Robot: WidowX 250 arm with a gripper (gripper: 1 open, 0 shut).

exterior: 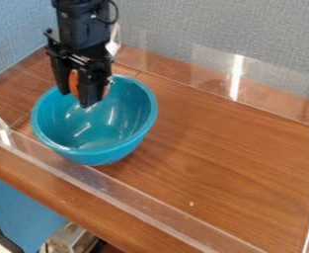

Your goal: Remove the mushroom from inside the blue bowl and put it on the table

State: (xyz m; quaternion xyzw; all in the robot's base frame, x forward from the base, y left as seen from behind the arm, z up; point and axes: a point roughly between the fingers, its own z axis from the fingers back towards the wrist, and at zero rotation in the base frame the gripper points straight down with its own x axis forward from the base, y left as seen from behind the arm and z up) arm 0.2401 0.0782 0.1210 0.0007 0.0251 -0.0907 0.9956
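We have the gripper [86, 92] clamped on the mushroom [78, 85] over the blue bowl [96, 122], upper left. We should clear the rim before crossing to bare table [223, 138].

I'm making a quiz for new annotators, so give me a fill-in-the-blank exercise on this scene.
1. The gripper hangs above the far-left rim of the ____ bowl.
2. Its jaws are ____ on a small reddish-orange object.
3. The table is made of brown ____.
4. Clear ____ walls edge the table.

Missing words: blue; shut; wood; acrylic
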